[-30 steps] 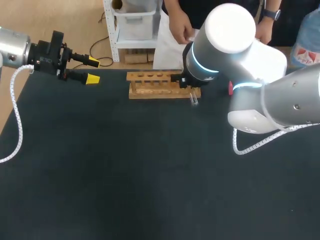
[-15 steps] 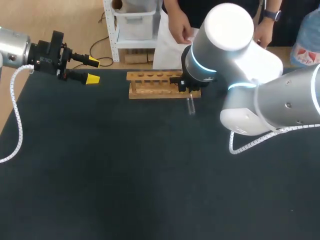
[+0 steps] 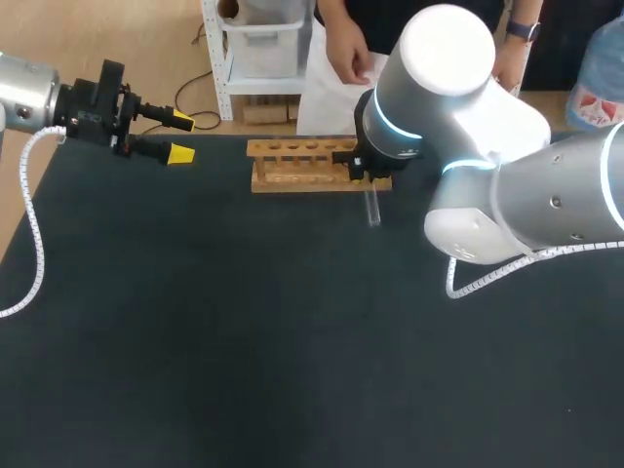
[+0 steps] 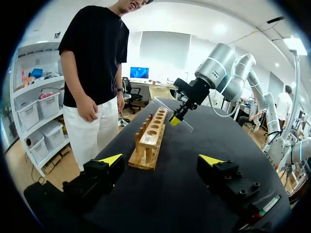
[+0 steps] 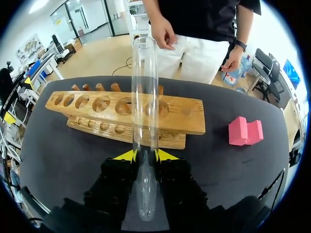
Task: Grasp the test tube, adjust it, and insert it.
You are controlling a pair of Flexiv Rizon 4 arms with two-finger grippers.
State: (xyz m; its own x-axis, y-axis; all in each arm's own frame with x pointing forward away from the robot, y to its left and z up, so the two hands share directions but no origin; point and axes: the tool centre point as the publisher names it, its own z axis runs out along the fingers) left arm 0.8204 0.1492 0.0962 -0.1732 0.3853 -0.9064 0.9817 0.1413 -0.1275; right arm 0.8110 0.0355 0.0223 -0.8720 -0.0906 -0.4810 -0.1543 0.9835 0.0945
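black matting is covering the table, and the right arm is reaching in over its far side, well past the middle. the left arm is hanging at the far left corner, well apart from the work.

the wooden rack is lying along the far edge, its row of holes facing up. the test tube is off the table, in the right gripper, just beside the rack's right end on the near side. it is not over any hole.

that is the relation the coming move is turning on. in the right wrist view the tube's long axis is running straight out along the fingers, with the rounded closed end back toward the wrist and the open mouth ahead, crossing the rack. from the left wrist view it is showing tilted, not upright. so, as a judgement, it is needing to be turned closed end down and lined up over a hole before going in. the right arm is plainly the nearer one.

the right gripper is pinching the tube from both sides, its yellow tips pressing on the glass low on its length. the left gripper is spread wide and holding nothing, pointing along the rack.

a small pink block is sitting on the mat beyond the rack's right end.
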